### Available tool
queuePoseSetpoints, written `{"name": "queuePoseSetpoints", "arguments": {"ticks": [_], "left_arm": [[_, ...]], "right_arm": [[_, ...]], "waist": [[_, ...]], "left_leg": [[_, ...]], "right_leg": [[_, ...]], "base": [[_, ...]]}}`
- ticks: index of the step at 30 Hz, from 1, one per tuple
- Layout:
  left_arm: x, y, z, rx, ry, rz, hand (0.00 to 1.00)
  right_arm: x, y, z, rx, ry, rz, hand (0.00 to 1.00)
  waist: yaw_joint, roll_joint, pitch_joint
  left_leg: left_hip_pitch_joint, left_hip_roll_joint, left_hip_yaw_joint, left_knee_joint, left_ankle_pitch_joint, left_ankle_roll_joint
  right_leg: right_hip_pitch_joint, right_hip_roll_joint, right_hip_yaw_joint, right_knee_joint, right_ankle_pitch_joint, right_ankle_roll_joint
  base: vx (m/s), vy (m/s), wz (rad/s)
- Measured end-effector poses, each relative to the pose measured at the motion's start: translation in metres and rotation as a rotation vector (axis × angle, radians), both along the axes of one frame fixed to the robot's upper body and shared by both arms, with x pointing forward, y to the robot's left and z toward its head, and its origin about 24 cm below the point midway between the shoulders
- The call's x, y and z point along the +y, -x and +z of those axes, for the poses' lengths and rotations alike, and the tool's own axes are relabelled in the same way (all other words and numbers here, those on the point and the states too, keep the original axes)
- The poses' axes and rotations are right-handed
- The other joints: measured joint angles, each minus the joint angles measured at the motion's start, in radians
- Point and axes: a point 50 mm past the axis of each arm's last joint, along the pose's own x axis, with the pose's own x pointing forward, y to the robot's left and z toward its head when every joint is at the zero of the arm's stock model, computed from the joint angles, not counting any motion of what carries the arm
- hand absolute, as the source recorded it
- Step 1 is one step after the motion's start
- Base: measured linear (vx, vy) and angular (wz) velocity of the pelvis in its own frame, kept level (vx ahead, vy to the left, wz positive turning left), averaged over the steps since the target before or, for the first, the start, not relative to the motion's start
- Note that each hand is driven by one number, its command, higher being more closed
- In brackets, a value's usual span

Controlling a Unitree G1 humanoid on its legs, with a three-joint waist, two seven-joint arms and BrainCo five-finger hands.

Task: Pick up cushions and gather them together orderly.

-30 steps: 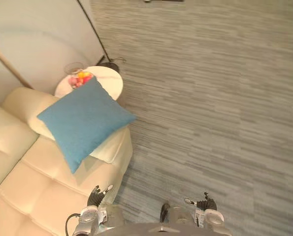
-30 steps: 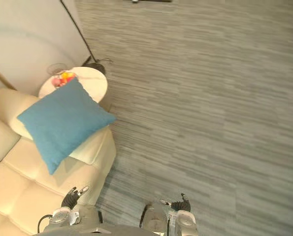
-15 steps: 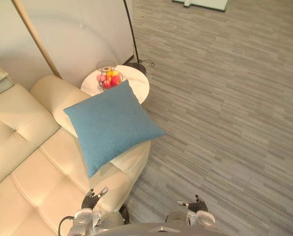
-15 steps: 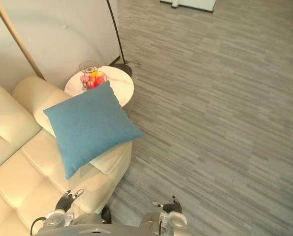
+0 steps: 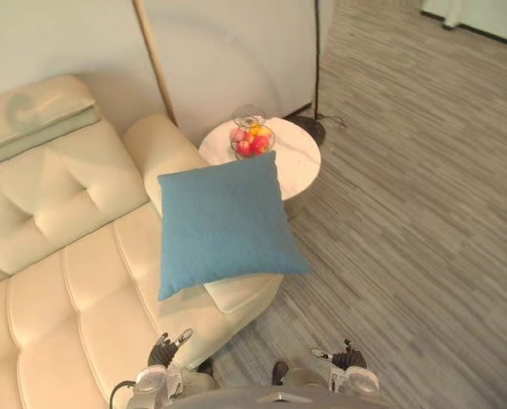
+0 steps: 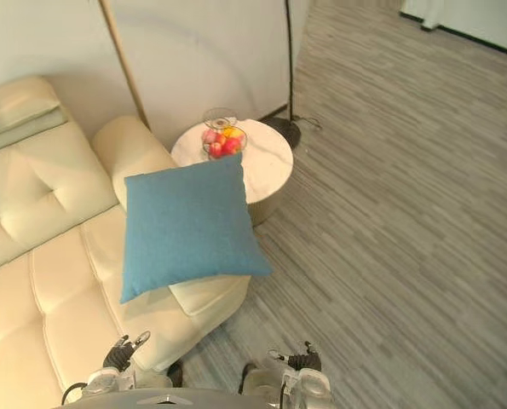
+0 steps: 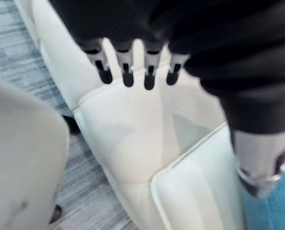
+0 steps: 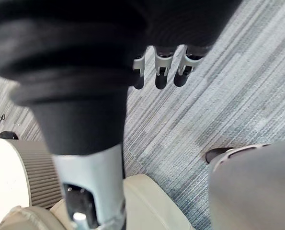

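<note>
A cream tufted leather sofa (image 5: 74, 273) takes up the 9 o'clock side. At 7 o'clock the left hand (image 5: 166, 350) hangs by the sofa's front edge, its fingers (image 7: 127, 73) straight and apart, holding nothing. The square blue fabric cushion (image 5: 223, 223) rests tilted on the sofa's armrest at centre. At its 1 o'clock stands a round white marble side table (image 5: 297, 164) bearing a wire bowl of fruit (image 5: 252, 140). At 5 o'clock the right hand (image 5: 345, 358) hangs empty over the grey striped floor (image 5: 423, 221), fingers straight.
</note>
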Motion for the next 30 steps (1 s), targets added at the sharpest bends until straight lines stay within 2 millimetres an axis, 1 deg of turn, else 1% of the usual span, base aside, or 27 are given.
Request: {"name": "queuePoseSetpoints", "arguments": {"ticks": [1,2,4,6,7,9,10,12,15,17,19,22,23,24,25,26,27,28,29,30], "left_arm": [[0.000,0.000,0.000,-0.002,-0.001,0.000,0.00],[0.002,-0.003,0.001,-0.010,-0.005,-0.002,0.00],[0.004,-0.003,0.001,-0.007,-0.012,-0.006,0.00],[0.006,-0.002,0.001,-0.004,-0.020,-0.012,0.00],[0.009,-0.002,0.001,0.000,-0.029,-0.020,0.00],[0.012,-0.002,0.002,0.002,-0.042,-0.031,0.00],[0.034,-0.004,0.009,-0.026,-0.101,-0.019,0.00],[0.052,-0.009,0.016,-0.057,-0.151,0.001,0.00],[0.066,-0.013,0.022,-0.078,-0.190,0.022,0.00],[0.081,-0.027,0.038,-0.162,-0.239,0.043,0.00],[0.090,-0.036,0.049,-0.213,-0.269,0.050,0.00],[0.094,-0.051,0.058,-0.266,-0.281,0.063,0.00],[0.093,-0.060,0.062,-0.293,-0.278,0.064,0.00],[0.090,-0.075,0.071,-0.350,-0.269,0.058,0.00],[0.086,-0.088,0.078,-0.393,-0.261,0.047,0.00],[0.083,-0.096,0.083,-0.418,-0.257,0.042,0.00],[0.077,-0.112,0.093,-0.472,-0.247,0.031,0.00],[0.069,-0.134,0.109,-0.554,-0.233,0.017,0.00],[0.066,-0.143,0.116,-0.583,-0.229,0.011,0.00],[0.060,-0.157,0.127,-0.631,-0.218,0.007,0.00]], "right_arm": [[0.000,-0.001,0.000,-0.003,-0.002,-0.008,0.00],[-0.002,-0.002,0.001,-0.008,-0.001,-0.023,0.00],[0.000,0.000,0.000,-0.004,-0.009,-0.035,0.00],[0.000,0.003,-0.001,0.002,-0.011,-0.039,0.00],[-0.003,0.003,0.000,-0.003,-0.007,-0.057,0.00],[-0.011,0.003,0.002,-0.014,0.005,-0.098,0.00],[-0.064,-0.021,0.041,-0.195,0.163,-0.158,0.00],[-0.095,-0.028,0.062,-0.254,0.264,-0.173,0.00],[-0.111,-0.035,0.077,-0.299,0.320,-0.171,0.00],[-0.123,-0.039,0.090,-0.327,0.371,-0.156,0.00],[-0.129,-0.045,0.099,-0.353,0.398,-0.146,0.00],[-0.130,-0.063,0.110,-0.401,0.409,-0.123,0.00],[-0.127,-0.074,0.115,-0.430,0.401,-0.107,0.00],[-0.117,-0.094,0.123,-0.480,0.383,-0.069,0.00],[-0.110,-0.108,0.129,-0.519,0.366,-0.047,0.00],[-0.106,-0.117,0.134,-0.544,0.359,-0.035,0.00],[-0.098,-0.134,0.145,-0.595,0.347,-0.011,0.00],[-0.086,-0.158,0.163,-0.669,0.336,0.031,0.00],[-0.081,-0.167,0.171,-0.701,0.328,0.041,0.00],[-0.073,-0.182,0.185,-0.754,0.321,0.062,0.00]], "waist": [[0.005,-0.001,-0.001],[0.015,-0.004,-0.002],[0.015,-0.012,-0.005],[0.013,-0.017,-0.006],[0.008,-0.024,-0.011],[0.006,-0.026,-0.012],[-0.002,-0.023,-0.016],[-0.002,-0.022,-0.017],[-0.008,-0.020,-0.021],[-0.011,-0.018,-0.023],[-0.012,-0.013,-0.026],[-0.017,-0.005,-0.031],[-0.018,-0.003,-0.030],[-0.017,-0.003,-0.025],[-0.014,-0.004,-0.019],[-0.012,-0.004,-0.013],[-0.004,-0.002,0.006],[0.006,-0.002,0.023],[0.010,-0.002,0.033],[0.016,0.000,0.057]], "left_leg": [[-0.002,0.002,0.012,-0.001,0.003,0.002],[-0.009,0.002,0.053,-0.003,0.009,0.010],[-0.017,-0.005,0.102,-0.010,0.022,0.020],[-0.017,-0.013,0.103,-0.014,0.031,0.022],[-0.012,-0.023,0.105,-0.038,0.051,0.024],[0.007,-0.028,0.107,-0.077,0.070,0.028],[0.046,-0.035,0.119,-0.173,0.124,0.037],[0.045,-0.036,0.131,-0.178,0.119,0.040],[0.043,-0.036,0.150,-0.178,0.110,0.049],[0.035,-0.035,0.177,-0.178,0.109,0.050],[0.035,-0.036,0.180,-0.179,0.105,0.054],[0.016,-0.040,0.181,-0.178,0.113,0.051],[-0.004,-0.041,0.180,-0.178,0.120,0.052],[-0.040,-0.041,0.176,-0.172,0.131,0.049],[-0.063,-0.043,0.175,-0.171,0.141,0.047],[-0.073,-0.044,0.174,-0.171,0.146,0.047],[-0.090,-0.041,0.173,-0.171,0.151,0.047],[-0.132,-0.039,0.170,-0.158,0.155,0.047],[-0.148,-0.039,0.169,-0.148,0.155,0.047],[-0.169,-0.039,0.169,-0.133,0.155,0.047]], "right_leg": [[0.000,-0.001,-0.001,-0.003,0.001,-0.002],[0.000,-0.007,-0.005,-0.015,0.007,-0.008],[0.004,-0.017,-0.009,-0.034,0.016,-0.002],[0.022,-0.022,-0.016,-0.062,0.029,0.003],[0.039,-0.029,-0.025,-0.085,0.039,0.009],[0.048,-0.031,-0.028,-0.096,0.047,0.010],[0.048,-0.032,-0.028,-0.108,0.062,0.013],[0.053,-0.032,-0.028,-0.122,0.068,0.019],[0.056,-0.033,-0.027,-0.134,0.070,0.016],[0.056,-0.033,-0.026,-0.144,0.070,0.017],[0.056,-0.035,-0.022,-0.153,0.069,0.018],[0.042,-0.042,-0.024,-0.157,0.084,0.024],[0.023,-0.043,-0.025,-0.158,0.092,0.023],[-0.010,-0.043,-0.029,-0.158,0.099,0.021],[-0.033,-0.043,-0.033,-0.157,0.102,0.018],[-0.044,-0.043,-0.035,-0.156,0.105,0.016],[-0.063,-0.042,-0.038,-0.155,0.110,0.008],[-0.097,-0.042,-0.040,-0.153,0.118,0.004],[-0.108,-0.042,-0.042,-0.152,0.121,0.002],[-0.119,-0.042,-0.044,-0.152,0.126,0.001]], "base": [[0.01,0.006,0.19],[-0.02,0.040,0.08],[-0.03,0.059,0.09],[-0.01,0.063,0.16],[-0.03,0.057,0.28],[-0.08,0.059,0.17],[-0.16,0.062,0.00],[-0.13,0.049,-0.01],[-0.04,0.027,0.00],[-0.01,0.016,0.06],[0.02,0.002,-0.02],[0.08,0.010,0.00],[0.05,0.004,0.04],[0.06,0.002,0.07],[0.06,0.000,0.10],[0.04,-0.003,0.11],[-0.01,0.002,0.09],[-0.02,0.003,0.09],[-0.06,0.006,0.08],[-0.07,0.001,0.08]]}}
